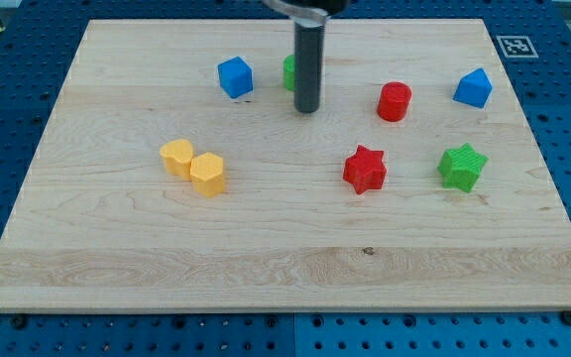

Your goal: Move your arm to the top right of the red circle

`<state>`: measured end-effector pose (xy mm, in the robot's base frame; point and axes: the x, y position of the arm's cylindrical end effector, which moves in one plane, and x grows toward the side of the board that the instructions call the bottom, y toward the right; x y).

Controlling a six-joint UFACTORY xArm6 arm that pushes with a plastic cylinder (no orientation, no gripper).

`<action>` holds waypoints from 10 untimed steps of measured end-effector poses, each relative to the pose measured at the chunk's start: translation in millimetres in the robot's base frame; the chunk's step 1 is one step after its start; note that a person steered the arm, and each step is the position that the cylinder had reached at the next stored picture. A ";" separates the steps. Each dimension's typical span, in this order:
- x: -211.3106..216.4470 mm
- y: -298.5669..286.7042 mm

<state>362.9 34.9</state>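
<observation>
The red circle (395,101) is a short red cylinder on the wooden board (266,248), in the upper right part of the view. My tip (307,108) rests on the board to the left of the red circle, about level with it and clearly apart from it. The dark rod rises from the tip to the view's top edge. A green block (289,70) sits just behind the rod, mostly hidden by it, so its shape cannot be made out.
A blue cube (235,76) lies left of the rod. A blue block (473,88) lies right of the red circle. A red star (365,169) and a green star (462,166) lie below them. Two yellow blocks (177,157) (207,174) touch at the left.
</observation>
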 end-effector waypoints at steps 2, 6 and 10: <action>-23.8 59.0; -68.8 144.0; -49.4 131.4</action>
